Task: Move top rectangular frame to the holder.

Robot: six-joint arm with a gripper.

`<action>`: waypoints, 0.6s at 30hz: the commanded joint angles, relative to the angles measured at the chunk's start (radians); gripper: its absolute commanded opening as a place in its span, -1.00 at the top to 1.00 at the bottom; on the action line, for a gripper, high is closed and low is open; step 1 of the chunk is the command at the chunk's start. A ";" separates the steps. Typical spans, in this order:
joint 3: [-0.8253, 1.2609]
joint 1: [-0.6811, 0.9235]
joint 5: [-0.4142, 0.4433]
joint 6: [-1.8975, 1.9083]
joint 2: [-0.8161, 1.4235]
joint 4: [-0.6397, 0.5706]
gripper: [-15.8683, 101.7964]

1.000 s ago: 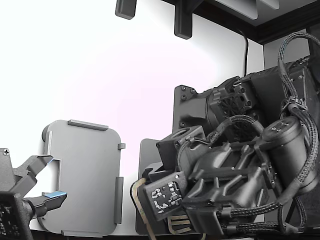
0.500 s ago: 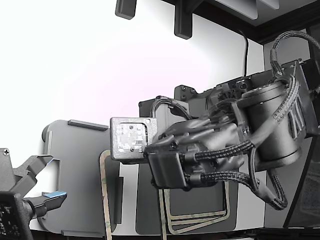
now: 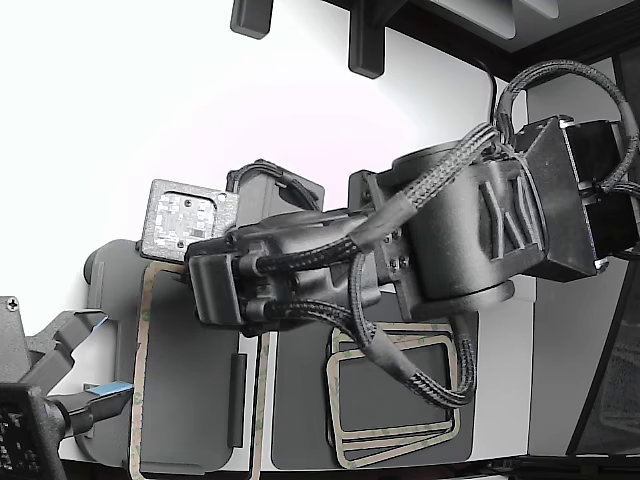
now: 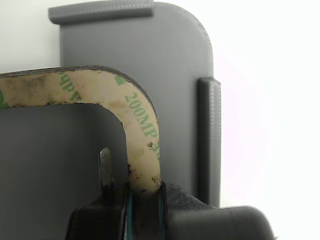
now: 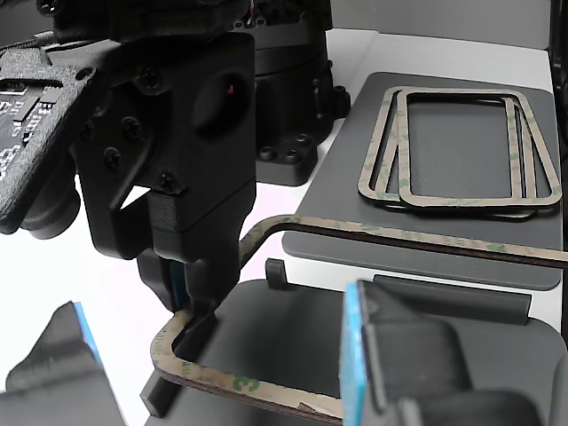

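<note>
Beige frame [image 4: 131,117] clamped in pincer [image 4: 131,192] above holder [image 4: 170,65].

beige green-printed frame [image 4: 135,115], grey holder [image 4: 150,45]

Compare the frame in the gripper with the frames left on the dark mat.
The held frame is pinched by the gripper above the light grey holder; the other frames lie flat, overlapped, on the dark mat. All are thin beige rectangular rings with green flecks.

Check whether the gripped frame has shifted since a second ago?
Yes. The top rectangular frame has travelled toward the exterior view's left, off the dark mat side, and now hangs over the holder.
</note>
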 commanded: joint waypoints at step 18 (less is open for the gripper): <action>-0.127 -0.051 0.040 -0.077 -0.098 -0.014 0.92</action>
